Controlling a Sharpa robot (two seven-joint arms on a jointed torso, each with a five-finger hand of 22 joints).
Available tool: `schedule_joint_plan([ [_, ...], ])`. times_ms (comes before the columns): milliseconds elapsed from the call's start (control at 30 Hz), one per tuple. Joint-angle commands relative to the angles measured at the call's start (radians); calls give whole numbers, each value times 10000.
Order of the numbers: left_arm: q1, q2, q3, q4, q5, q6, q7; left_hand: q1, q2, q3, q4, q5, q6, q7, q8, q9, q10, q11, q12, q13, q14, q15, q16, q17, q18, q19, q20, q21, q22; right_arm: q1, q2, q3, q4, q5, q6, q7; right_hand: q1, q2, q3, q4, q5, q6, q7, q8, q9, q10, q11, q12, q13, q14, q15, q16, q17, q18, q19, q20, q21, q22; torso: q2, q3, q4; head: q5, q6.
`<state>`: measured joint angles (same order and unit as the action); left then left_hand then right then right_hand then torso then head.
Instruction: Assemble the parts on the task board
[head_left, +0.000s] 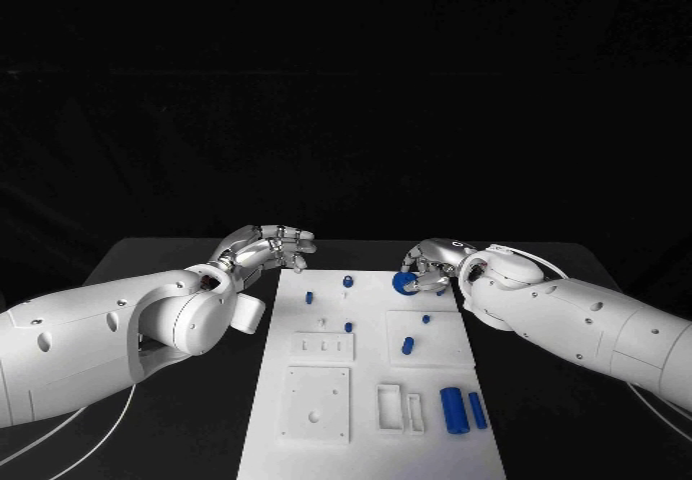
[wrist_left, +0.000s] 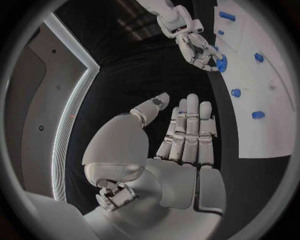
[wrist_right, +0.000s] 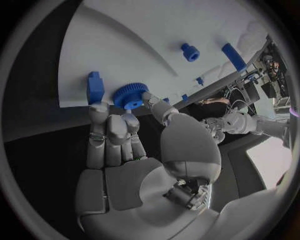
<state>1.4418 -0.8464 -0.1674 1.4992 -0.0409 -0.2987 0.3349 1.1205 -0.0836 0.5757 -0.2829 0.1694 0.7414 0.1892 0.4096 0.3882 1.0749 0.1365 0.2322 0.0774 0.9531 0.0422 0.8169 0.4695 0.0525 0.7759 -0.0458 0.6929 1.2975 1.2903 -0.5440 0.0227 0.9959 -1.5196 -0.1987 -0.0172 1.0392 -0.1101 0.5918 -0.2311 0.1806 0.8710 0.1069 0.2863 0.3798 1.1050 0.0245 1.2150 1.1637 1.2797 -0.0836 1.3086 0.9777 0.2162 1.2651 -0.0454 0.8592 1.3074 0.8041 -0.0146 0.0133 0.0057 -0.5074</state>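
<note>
Robot's right hand pinches a blue gear above a white board.

Fingertips of the right hand (head_left: 433, 265) grip the blue gear (head_left: 405, 284), right of frame centre, over the task board's (head_left: 368, 455) far end. The left hand (head_left: 268, 247), left of centre, holds nothing, fingers apart. Black table (head_left: 159, 265) beneath, dark room behind.

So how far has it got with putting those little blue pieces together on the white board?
Still early, it seems. Some small blue pegs already stand at the far end of the white task board. The right hand holds a blue toothed gear at the board's far edge. The left hand is open, off the board. Two blue cylinders lie loose near the front.
</note>
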Motion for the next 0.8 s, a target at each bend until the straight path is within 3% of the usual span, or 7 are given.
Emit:
schedule_joint_plan([
  [33, 16, 4, 12, 26, -42, 108, 34, -61, -76, 24, -6, -65, 32, 39, -65, -10, -7, 50, -57, -16, 53, 13, 38, -15, 154, -12, -90, 31, -10, -65, -14, -39, -9, -119, 588, -11, -71, -59, 247, 26, 372, 325, 330, 24, -1, 29, 20, 81, 9, 81, 5, -66, 43, 456, -28, -46, 77, 210, 4, 6, -2, -1, 0],
  [367, 16, -15, 12, 34, -48, 93, 3, -49, -87, 29, -15, -62, 26, 40, -68, -12, -16, 52, -64, -20, 51, 13, 39, -21, 155, -15, -92, 33, -15, -65, -53, -40, -18, -106, 615, 49, -74, -92, 814, -88, 1103, 272, 354, 5, -9, -50, 43, 66, -49, 112, 26, -128, 141, 456, -68, -30, 188, 204, 17, 11, -13, 4, -10],
  [567, 16, -23, 12, 45, -52, 88, -8, -40, -98, 33, -20, -60, 18, 43, -73, -14, -26, 56, -70, -24, 48, 13, 39, -27, 155, -18, -93, 35, -19, -65, -83, -41, 46, -307, 395, 98, -186, -352, 455, -513, 1494, 156, 385, -18, 1, -134, 77, 43, -108, 133, 57, -163, 202, 456, -81, -40, 275, 198, 18, 12, -11, -1, 7],
  [800, 16, -28, 12, 40, -54, 83, -5, -35, -103, 35, -21, -59, 13, 45, -76, -16, -30, 58, -74, -26, 46, 14, 39, -30, 154, -20, -93, 35, -21, -65, -94, -41, 139, -415, 18, 132, -186, -509, 58, -591, 1541, 48, 409, -42, 10, -182, 96, 35, -138, 137, 77, -189, 238, 456, -106, -61, 301, 187, 20, 13, -7, -20, 39],
])
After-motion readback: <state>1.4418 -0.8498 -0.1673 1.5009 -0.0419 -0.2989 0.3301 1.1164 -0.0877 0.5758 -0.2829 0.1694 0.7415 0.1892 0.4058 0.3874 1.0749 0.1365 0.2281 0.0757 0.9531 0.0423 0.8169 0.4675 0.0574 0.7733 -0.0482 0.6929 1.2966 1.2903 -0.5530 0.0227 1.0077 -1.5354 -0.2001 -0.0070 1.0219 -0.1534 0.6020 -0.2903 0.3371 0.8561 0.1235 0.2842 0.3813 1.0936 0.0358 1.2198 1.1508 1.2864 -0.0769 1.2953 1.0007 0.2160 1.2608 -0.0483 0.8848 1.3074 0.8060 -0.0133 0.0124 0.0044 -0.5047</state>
